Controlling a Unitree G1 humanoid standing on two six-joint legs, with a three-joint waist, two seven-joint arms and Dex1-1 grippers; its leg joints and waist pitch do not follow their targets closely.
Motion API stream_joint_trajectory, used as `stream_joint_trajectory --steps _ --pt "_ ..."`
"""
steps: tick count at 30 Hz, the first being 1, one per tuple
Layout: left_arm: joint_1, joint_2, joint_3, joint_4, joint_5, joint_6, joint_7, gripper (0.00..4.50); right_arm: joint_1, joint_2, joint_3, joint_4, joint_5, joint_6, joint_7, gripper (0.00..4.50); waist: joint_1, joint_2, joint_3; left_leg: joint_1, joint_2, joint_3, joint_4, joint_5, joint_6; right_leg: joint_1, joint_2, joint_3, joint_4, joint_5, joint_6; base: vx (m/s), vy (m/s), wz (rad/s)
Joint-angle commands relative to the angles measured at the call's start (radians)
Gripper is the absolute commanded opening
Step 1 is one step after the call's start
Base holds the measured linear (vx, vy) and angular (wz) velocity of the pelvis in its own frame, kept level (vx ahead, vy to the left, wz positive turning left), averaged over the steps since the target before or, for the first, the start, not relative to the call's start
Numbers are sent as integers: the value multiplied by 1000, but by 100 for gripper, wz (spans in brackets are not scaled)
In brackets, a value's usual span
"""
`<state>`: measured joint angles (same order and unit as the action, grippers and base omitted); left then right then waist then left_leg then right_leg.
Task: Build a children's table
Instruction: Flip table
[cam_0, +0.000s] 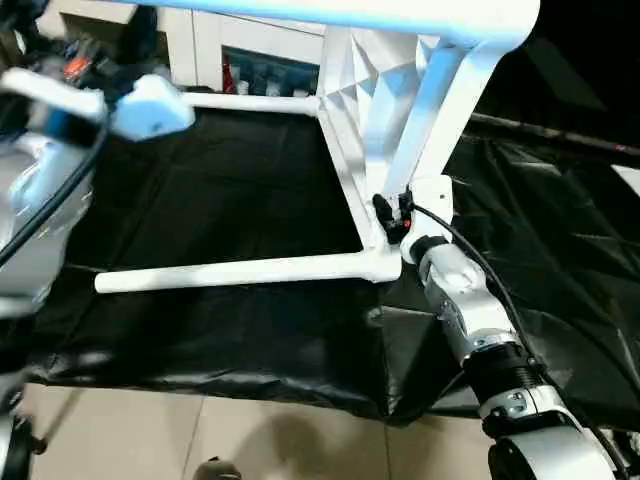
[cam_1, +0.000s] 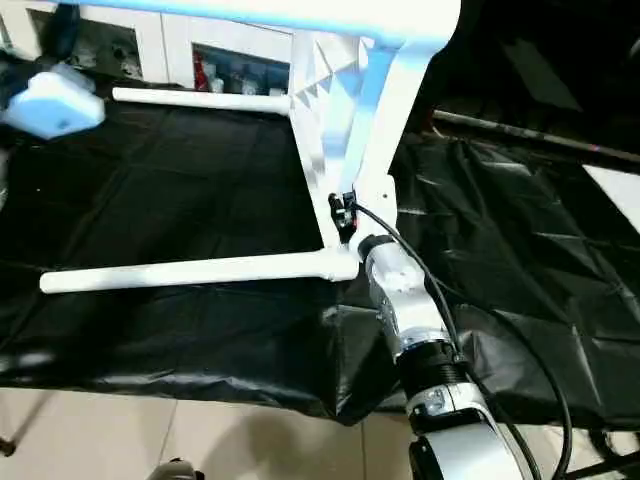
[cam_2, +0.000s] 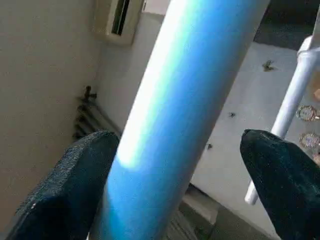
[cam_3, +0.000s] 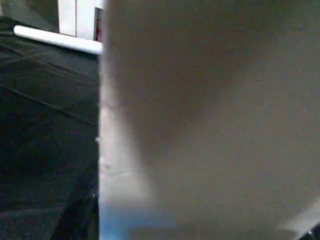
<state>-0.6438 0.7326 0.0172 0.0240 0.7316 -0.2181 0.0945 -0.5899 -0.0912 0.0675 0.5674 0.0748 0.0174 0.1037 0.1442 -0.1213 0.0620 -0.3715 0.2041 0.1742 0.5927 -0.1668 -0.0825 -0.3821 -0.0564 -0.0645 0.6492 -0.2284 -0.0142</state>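
Left eye view: I see the tabletop (cam_0: 345, 110) standing on its edge on the black sheet (cam_0: 220, 330), ribbed underside facing left.
Legs: one leg (cam_0: 240, 270) runs left from the near bottom corner socket, lying just over the sheet; another leg (cam_0: 250, 102) sticks out left from the far corner; a third leg (cam_0: 330, 18) crosses the top of my view from the upper corner.
Right gripper (cam_0: 392, 215): my fingers are clamped on the tabletop's near edge, just above the bottom corner socket.
Left gripper (cam_2: 175, 170): my fingers (cam_2: 75, 185) are spread wide on either side of the upper leg, one pad against it, the other apart from it.
Far background: a white cabinet (cam_0: 250, 50) stands behind the sheet.
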Motion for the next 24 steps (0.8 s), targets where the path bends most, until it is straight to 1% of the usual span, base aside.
stream_joint_trajectory --steps 1,2,3,4,5,6,8,11,13,16,17,18,19,21,22,23,24 --pt "-29 -14 -30 22 1 -5 0 416 7 -23 17 -28 -40 -5 9 200 2 47 -72 26 28 -19 -69 -216 -104 31 -80 50 -56 36 -133 0 0 0" --pt "-29 -14 -30 22 1 -5 0 416 7 -23 17 -28 -40 -5 9 200 2 46 -72 26 27 -18 -68 -211 -101 32 -80 51 -56 37 -135 0 0 0" --pt "-31 -20 -33 23 -9 -3 -8 412 9 -23 15 -33 -43 -4 7 200 2 54 -72 25 28 -18 -67 -200 -98 33 -82 52 -56 49 -139 0 0 0" --pt "-31 -22 -33 22 -9 -1 -8 402 10 -23 14 -35 -44 -4 6 200 3 53 -73 23 28 -18 -66 -185 -95 35 -81 52 -53 62 -142 0 0 0" --pt "-30 -26 -31 22 -11 1 -7 388 12 -24 13 -36 -44 -4 5 200 3 54 -72 23 28 -17 -67 -182 -94 34 -81 52 -53 64 -143 0 0 0" --pt "-30 -26 -31 22 -11 1 -7 377 12 -24 13 -36 -44 -4 5 200 2 58 -73 23 28 -17 -66 -178 -93 34 -81 52 -53 68 -144 0 0 0" --pt "-25 -35 -27 22 -16 12 -7 373 16 -25 12 -44 -48 -2 5 200 2 60 -71 24 29 -17 -67 -188 -96 32 -80 51 -54 57 -143 0 0 0" --pt "-29 -39 -20 34 -16 31 -9 334 19 -28 16 -62 -57 -4 11 200 4 59 -70 27 30 -17 -69 -217 -98 30 -81 51 -57 19 -139 0 0 0" --pt "-36 -37 -11 43 -22 41 -12 325 15 -31 22 -67 -64 -6 17 200 4 59 -71 26 30 -18 -69 -213 -96 31 -82 52 -57 23 -139 0 0 0" --pt "-39 -38 -9 41 -35 41 -24 291 11 -37 27 -71 -73 -7 19 200 5 57 -71 24 29 -17 -68 -200 -93 32 -81 52 -56 35 -139 0 0 0" --pt "-38 -40 -10 38 -43 40 -35 286 7 -41 28 -71 -76 -8 20 200 5 59 -71 25 29 -17 -68 -197 -92 31 -81 52 -56 37 -140 0 0 0" --pt "-32 -46 -12 30 -60 43 -56 281 0 -54 30 -78 -85 -10 25 200 5 55 -71 25 29 -16 -68 -196 -91 31 -81 52 -56 36 -141 0 0 0" --pt "-29 -49 -11 27 -65 45 -60 271 -2 -59 31 -83 -88 -10 27 200 6 57 -70 26 29 -16 -68 -200 -91 30 -81 52 -57 25 -139 0 0 0" --pt "-25 -56 -6 20 -82 53 -71 250 -5 -73 32 -97 -93 -11 35 200 8 56 -70 26 29 -15 -68 -201 -92 31 -82 52 -57 15 -137 0 0 0" --pt "-24 -68 7 19 -108 65 -74 247 -11 -86 31 -109 -96 -11 45 200 9 55 -70 25 29 -15 -67 -189 -88 32 -80 53 -56 27 -135 0 0 0" --pt "-24 -68 7 19 -108 65 -74 247 -11 -86 31 -109 -96 -11 45 200 11 55 -70 24 28 -14 -66 -180 -85 32 -81 53 -56 34 -134 0 0 0" --pt "-24 -80 23 19 -142 79 -87 243 -18 -100 26 -125 -94 -6 56 200 13 52 -70 23 27 -13 -65 -164 -79 34 -81 54 -55 39 -134 0 0 0"
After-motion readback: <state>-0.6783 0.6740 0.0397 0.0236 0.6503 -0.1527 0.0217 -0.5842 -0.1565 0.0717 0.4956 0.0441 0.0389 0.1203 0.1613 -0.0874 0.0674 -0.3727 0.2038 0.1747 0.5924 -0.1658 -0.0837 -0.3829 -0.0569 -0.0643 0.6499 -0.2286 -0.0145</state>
